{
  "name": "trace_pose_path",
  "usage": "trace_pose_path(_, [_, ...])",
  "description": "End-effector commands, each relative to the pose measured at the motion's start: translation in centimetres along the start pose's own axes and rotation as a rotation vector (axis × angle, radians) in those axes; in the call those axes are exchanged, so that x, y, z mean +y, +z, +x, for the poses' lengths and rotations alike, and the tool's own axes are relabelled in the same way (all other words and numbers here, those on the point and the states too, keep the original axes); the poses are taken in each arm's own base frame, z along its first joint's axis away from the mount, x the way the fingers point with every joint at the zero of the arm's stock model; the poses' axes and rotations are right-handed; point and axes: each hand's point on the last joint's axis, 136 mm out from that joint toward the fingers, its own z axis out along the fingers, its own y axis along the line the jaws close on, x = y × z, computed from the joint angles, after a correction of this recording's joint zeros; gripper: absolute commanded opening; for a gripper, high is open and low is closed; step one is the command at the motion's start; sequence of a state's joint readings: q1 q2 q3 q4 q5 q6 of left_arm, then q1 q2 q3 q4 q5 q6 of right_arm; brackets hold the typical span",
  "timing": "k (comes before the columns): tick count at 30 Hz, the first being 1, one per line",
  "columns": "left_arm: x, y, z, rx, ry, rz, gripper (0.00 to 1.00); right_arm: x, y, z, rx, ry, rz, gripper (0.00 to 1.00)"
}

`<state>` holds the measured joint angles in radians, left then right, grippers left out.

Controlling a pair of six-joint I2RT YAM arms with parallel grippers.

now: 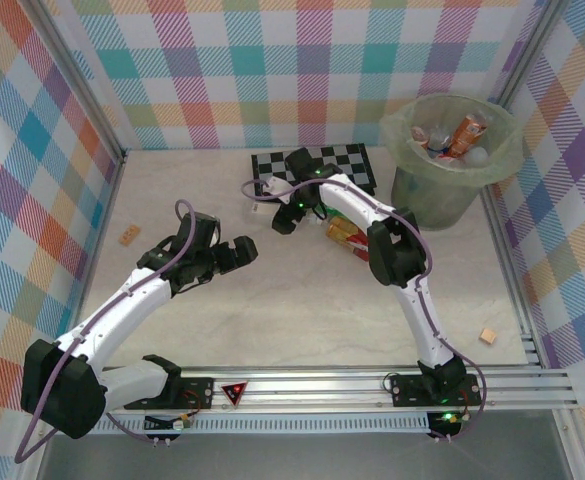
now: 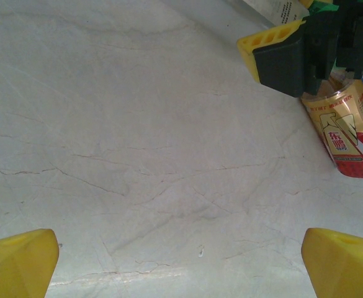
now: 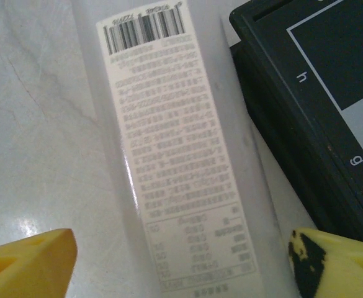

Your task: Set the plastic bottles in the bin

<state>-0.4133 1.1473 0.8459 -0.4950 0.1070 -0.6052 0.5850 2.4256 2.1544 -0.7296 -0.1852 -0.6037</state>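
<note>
Left gripper (image 1: 240,250): I have it well above the bare table, its yellow moulded fingertips (image 2: 17,261) spread wide with nothing between them.
Table (image 1: 272,310): a smooth, pale, marble-look top laced with thin grey veins.
Wooden blocks (image 1: 130,236): two small tan cubes, one by the left wall and one near the right rail.
Gold-and-red bottle (image 2: 349,127): lying on its side on the table, just past the left gripper and close under the right arm. The glossy label is gold above a red band with white characters.
Right gripper (image 3: 181,267): jaws apart, one yellow tip on either side of the white-labelled bottle. I cannot tell whether either tip touches it. The right-hand tip carries a black smear.
White-labelled bottle (image 3: 181,155): lying flat on the table, just beside the checkerboard's edge. Its matt white wrap has a barcode at the far end and dense grey print below.
Checkerboard (image 1: 322,165): a flat, rigid board of black and grey squares, with "h" and "g" printed on its dark border.
Bin (image 1: 412,185): a round, pale grey-green bucket in the far right corner, lined with a crinkled translucent green bag. Several bottles lie inside, among them an orange-brown one (image 1: 467,135).
Walls (image 1: 272,70): pastel plaid panels.
</note>
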Motion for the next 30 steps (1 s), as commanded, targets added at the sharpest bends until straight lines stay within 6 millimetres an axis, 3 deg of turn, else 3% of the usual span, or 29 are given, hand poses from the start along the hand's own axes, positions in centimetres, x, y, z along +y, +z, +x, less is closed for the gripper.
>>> trace_pose_path(1, [-0.2,-0.5,-0.7,-0.02,-0.007,0.01,1.0,0.8,0.7,-0.7,-0.026,0.007,-0.029,0.8])
trace_pose_path(9, [-0.2,-0.8,-0.7,-0.023,-0.008,0.01,1.0,1.1,2.1,0.2,0.031,-0.008,0.005,0.62])
trace_pose_path(13, [-0.2,-1.1,-0.8,-0.028,-0.006,0.009,1.0,1.5,1.5,-0.4,0.012,0.021,-0.01,0.54])
trace_pose_path(21, [-0.2,-1.4,-0.9,-0.029,-0.007,-0.001,1.0,2.0,-2.9,-2.5,-0.05,0.08,0.01,0.45])
trace_pose_path(30, [0.0,-1.6,-1.0,-0.042,-0.013,-0.006,1.0,1.5,-10.2,-3.6,-0.117,0.149,0.059,0.41])
